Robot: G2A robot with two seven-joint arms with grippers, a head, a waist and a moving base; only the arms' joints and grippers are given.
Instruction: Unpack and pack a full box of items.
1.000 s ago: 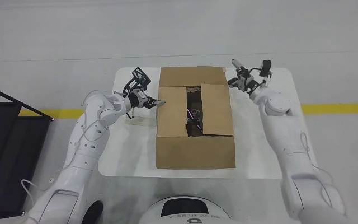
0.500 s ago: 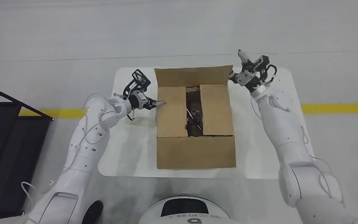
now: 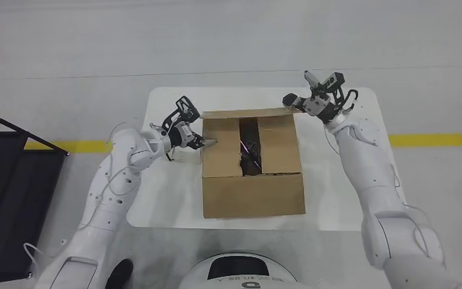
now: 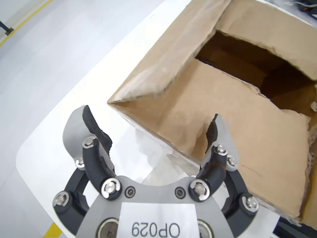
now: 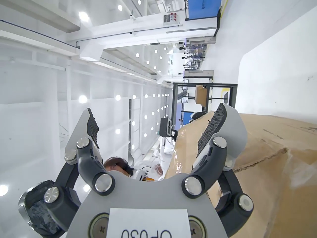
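White table (image 3: 332,195) w/ rounded corners, standing on grey floor (image 3: 231,43). One brown cardboard box (image 3: 251,196) sits directly on it, approx mid-table, reaching nearly from far edge to near edge, w/ bare tabletop strips on L and R. Box top partly open: side flaps folded in w/ dark gap btwn them, far flap raised. A see-through crinkled item (image 4: 171,158) lies on the tabletop against box's left wall; can't tell what it is.

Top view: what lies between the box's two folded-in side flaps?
An open gap separates the flaps; dark items inside the box show through it, in the top view.
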